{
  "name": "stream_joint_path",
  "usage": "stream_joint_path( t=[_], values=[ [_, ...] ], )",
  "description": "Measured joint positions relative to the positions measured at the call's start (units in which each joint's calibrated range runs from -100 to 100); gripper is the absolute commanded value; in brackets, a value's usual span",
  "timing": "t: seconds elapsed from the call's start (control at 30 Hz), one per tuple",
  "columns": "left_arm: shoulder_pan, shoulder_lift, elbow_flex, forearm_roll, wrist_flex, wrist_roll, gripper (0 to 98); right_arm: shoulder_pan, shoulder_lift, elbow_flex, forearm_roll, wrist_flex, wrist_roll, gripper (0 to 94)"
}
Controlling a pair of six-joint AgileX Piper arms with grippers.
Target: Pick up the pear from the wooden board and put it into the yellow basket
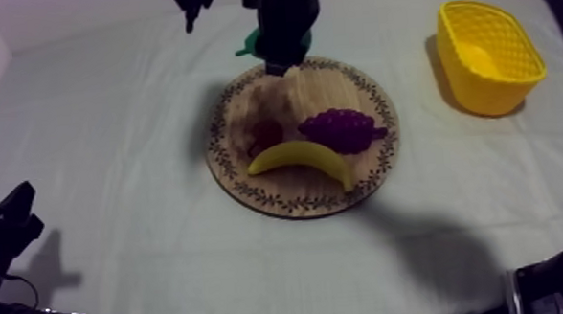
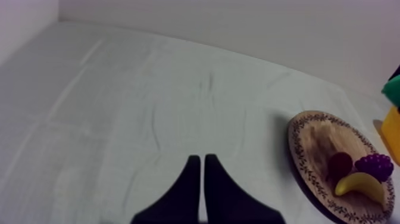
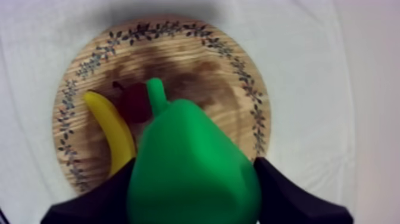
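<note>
Three fruits lie on the round wooden board (image 1: pixel 374 166): a banana (image 1: pixel 302 157) along its 6 o'clock edge, a bunch of grapes (image 1: pixel 342 128) toward 3 o'clock, and a small red fruit (image 1: pixel 266 135) toward 9 o'clock. The pear (image 3: pixel 190 161) is off the wood, pinched between the black fingers (image 3: pixel 288 199) of the right gripper (image 3: pixel 193 171), stem pointing away from the arm. In the top view it hangs over the board's 12 o'clock rim. The yellow basket (image 1: pixel 486 20) stands well apart from the board, at about 2 o'clock from it. The left gripper (image 2: pixel 200 182) rests low over bare cloth (image 1: pixel 130 132) at the board's 8 o'clock, fingers pressed together in a narrow wedge.
</note>
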Motion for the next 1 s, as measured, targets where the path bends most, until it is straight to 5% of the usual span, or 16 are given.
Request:
stream_joint_path(
  t=[0.5,1.0],
  values=[
    [0.0,0.0,0.0,0.0,0.0,0.0,0.1,5.1,-10.7,3.7,-1.8,5.1,-12.9,49.4],
    [0.0,0.0,0.0,0.0,0.0,0.0,0.1,21.4,-12.6,6.3,-2.2,2.6,-11.3,49.4]
  ],
)
